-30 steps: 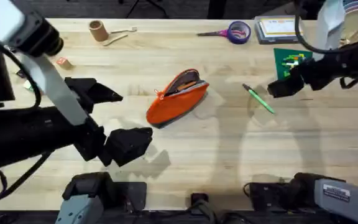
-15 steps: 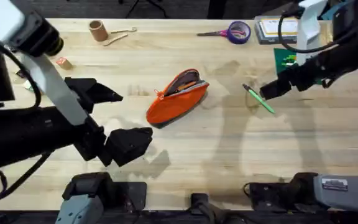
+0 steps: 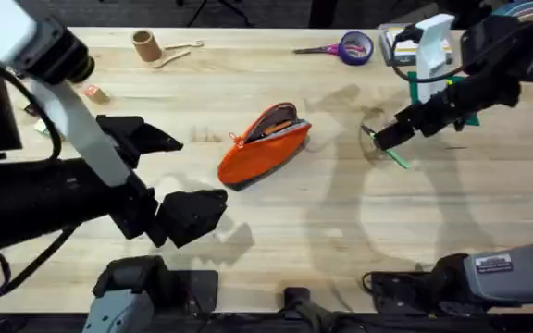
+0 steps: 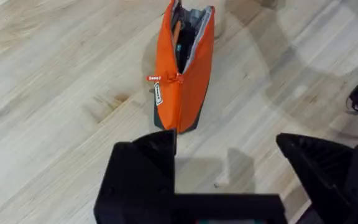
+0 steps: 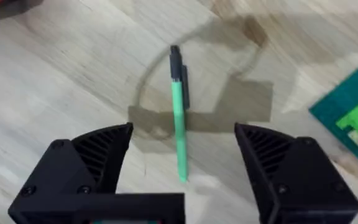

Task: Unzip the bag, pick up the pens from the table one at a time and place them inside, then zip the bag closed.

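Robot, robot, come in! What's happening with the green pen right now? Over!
Right tool open, straddling the green pen on the table. Left tool open, near the bag, already unzipped. Nothing in the way.

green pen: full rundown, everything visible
The green pen is slim and bright green, plastic-looking, with a black tip and clip. It lies flat on the table, right of the orange bag and apart from it. The right pincer hovers open above it, fingers either side, not touching.
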`<state>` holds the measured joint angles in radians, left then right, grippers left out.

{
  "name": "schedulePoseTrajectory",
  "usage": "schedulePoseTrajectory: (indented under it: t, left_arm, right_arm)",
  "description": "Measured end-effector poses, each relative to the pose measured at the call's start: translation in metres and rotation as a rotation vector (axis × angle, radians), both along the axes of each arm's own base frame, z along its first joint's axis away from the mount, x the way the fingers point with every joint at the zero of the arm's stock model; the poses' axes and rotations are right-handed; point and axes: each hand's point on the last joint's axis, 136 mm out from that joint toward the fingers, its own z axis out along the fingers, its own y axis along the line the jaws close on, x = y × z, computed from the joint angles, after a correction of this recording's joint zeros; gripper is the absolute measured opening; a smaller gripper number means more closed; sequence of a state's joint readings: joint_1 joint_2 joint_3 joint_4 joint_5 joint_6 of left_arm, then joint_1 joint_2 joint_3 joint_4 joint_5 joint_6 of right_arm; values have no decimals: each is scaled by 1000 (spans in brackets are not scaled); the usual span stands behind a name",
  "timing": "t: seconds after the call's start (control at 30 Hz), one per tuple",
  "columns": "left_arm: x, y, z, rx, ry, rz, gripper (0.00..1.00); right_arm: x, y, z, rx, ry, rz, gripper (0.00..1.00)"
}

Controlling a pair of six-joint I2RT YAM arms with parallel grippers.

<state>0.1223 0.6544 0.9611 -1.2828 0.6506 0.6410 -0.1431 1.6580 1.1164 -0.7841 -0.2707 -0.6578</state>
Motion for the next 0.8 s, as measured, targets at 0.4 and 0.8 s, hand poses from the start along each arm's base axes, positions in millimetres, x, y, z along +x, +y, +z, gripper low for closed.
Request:
schedulePoseTrajectory:
  t: [0.4, 0.8]
  left_arm:
    - [0, 0, 0, 0, 0, 0, 993]
    - [0, 0, 0, 0, 0, 0, 993]
  right_arm:
    - [7, 10, -24, -76, 14, 36, 998]
    - [5, 10, -27, -99, 6, 40, 998]
